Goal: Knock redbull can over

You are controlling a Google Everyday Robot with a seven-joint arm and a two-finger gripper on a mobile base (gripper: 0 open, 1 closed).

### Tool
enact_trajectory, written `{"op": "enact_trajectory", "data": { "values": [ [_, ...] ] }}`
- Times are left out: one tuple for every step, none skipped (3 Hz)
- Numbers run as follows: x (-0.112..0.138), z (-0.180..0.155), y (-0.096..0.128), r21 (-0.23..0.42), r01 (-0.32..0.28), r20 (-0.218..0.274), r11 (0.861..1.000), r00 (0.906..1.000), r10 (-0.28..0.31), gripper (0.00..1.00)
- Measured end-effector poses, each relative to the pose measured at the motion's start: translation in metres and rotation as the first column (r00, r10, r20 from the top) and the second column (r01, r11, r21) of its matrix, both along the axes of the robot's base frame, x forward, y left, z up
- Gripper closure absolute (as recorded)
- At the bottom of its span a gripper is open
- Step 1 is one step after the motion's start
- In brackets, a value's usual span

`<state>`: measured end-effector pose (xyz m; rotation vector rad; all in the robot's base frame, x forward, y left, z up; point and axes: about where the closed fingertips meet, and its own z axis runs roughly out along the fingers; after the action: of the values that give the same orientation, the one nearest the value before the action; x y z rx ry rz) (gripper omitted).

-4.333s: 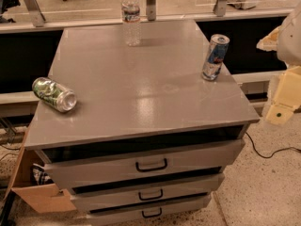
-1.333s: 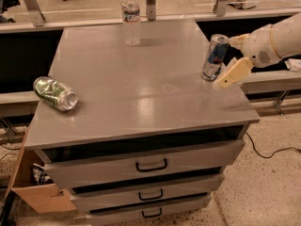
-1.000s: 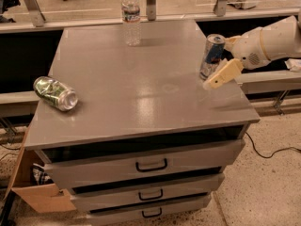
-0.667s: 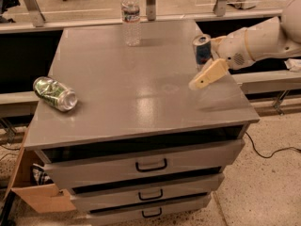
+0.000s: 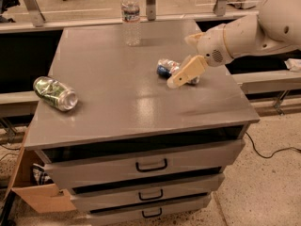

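The redbull can, blue and silver, lies on its side on the right half of the grey cabinet top. My gripper reaches in from the right on a cream-coloured arm and hangs just in front of the can, covering part of its middle. One cream finger points down and to the left, right against the can.
A dented green-and-white can lies on its side near the left edge. A clear water bottle stands at the back. The cabinet has three drawers in front. A cardboard box sits on the floor at the lower left.
My gripper came in from the right and swept left across the top. The redbull can, which stood upright near the right edge, was pushed left and now lies on its side.
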<state>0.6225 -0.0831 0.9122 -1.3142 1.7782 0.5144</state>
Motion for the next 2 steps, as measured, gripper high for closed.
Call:
{"op": "enact_trajectory", "data": {
  "values": [
    [-0.001, 0.003, -0.004, 0.001, 0.017, 0.003, 1.000, 0.9999, -0.017, 0.00],
    [0.001, 0.010, -0.022, -0.014, 0.033, 0.018, 0.999, 0.9993, -0.033, 0.00]
  ]
}}
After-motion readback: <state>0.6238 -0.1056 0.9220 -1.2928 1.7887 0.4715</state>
